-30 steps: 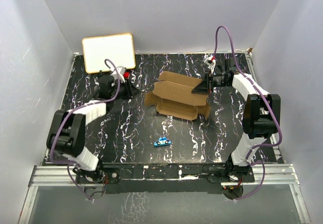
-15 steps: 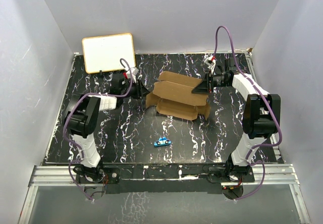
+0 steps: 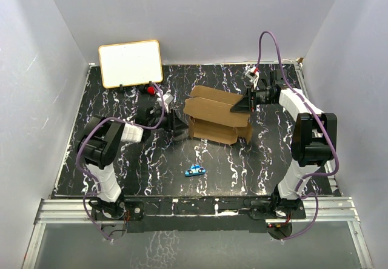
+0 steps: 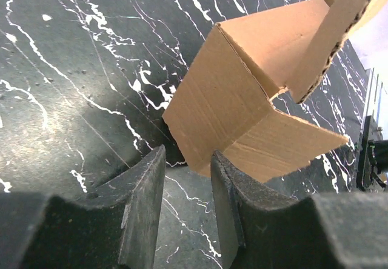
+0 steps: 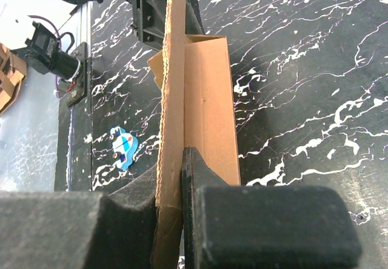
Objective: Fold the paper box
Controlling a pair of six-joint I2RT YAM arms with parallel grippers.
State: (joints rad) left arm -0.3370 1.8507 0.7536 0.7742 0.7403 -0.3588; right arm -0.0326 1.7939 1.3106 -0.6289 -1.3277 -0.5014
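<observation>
Two claws meet the box [image 3: 213, 116]: right claw [image 3: 245, 106] clamps a flap, probably to steady it; left claw [image 4: 188, 157], half open, aims at its left corner.

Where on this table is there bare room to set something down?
Bare: the near strip of the table on both sides of the blue toy, and the back strip between the white board and the right gripper. Crowded: the centre, where it and the left gripper flank the paper box.

Half-folded brown paper box [image 3: 213, 110], flaps splayed, partly upright.
</observation>
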